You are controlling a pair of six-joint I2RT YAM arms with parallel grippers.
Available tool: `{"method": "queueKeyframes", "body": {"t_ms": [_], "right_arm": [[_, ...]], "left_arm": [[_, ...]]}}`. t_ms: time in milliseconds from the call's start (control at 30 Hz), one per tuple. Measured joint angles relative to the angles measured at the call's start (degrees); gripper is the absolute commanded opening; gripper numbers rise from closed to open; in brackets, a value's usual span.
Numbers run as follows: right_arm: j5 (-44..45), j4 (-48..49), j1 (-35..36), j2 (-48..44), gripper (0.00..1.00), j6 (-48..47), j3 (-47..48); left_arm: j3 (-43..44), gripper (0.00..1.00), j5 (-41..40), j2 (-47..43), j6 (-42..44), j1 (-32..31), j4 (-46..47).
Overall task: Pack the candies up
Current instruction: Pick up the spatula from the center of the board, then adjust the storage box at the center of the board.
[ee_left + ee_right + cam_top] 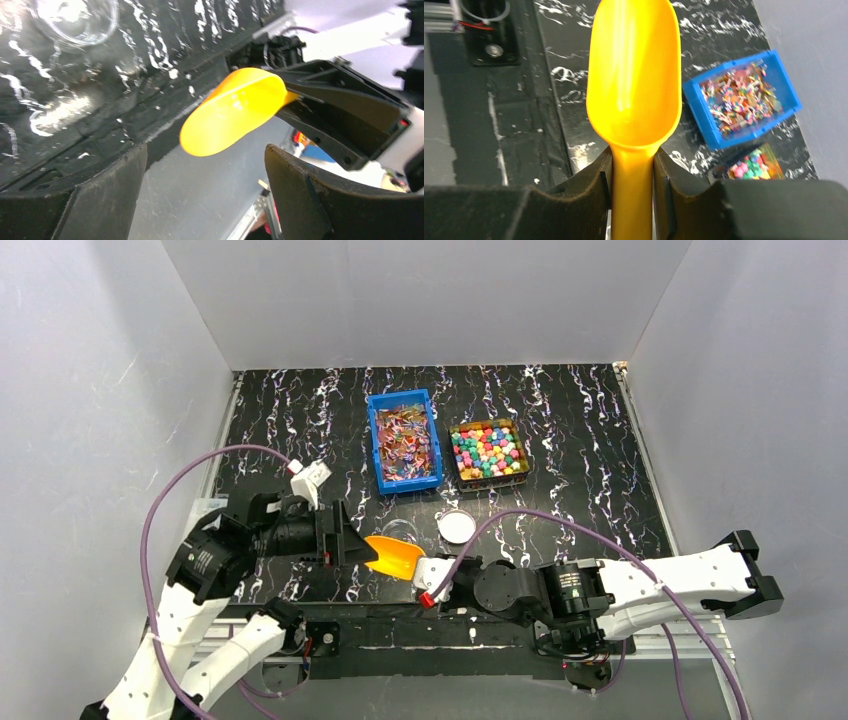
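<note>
Orange plastic scoop: the handle is clamped between the fingers of the right gripper, whose jaws are closed tight on it. The bowl is empty and points away from the wrist toward the left arm. It is held over the near edge of the table.

Left gripper: the jaws are spread wide with nothing between them. The tip of the scoop's bowl sits just ahead of the gap. In the wrist view it touches neither finger.

Flat candies: shiny-wrapped in pink, orange and purple, heaped in a blue bin at the far middle of the table.

Chunky candies: red, green, yellow, blue and pink, filling a dark tray. The tray stands just right of the bin, with a narrow gap between the two.

Cup: clear and round, upright on the table between the bin and the scoop.

Lid: white and round, lying flat just right of the cup and on the near side of the tray.

Table: black, with white marbling.

Arms: both are raised and reach toward each other along the near edge. All candies are well apart from both grippers.
</note>
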Motion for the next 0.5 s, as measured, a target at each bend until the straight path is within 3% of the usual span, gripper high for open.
{"method": "queueKeyframes", "body": {"t_ms": [100, 233, 500], "right_arm": [[3.91, -2.29, -0.2, 1.09, 0.01, 1.2, 1.38], [8.2, -5.11, -1.73, 3.43, 0.01, 3.26, 3.8], [8.72, -10.97, -15.61, 8.96, 0.01, 7.78, 10.27]], "left_arm": [[2.08, 0.98, -5.33, 3.37, 2.95, 0.0, -0.96], [3.96, 0.98, -10.38, 7.98, 5.6, 0.0, -0.92], [7.17, 0.98, -17.18, 17.35, 8.87, 0.0, 2.78]]}}
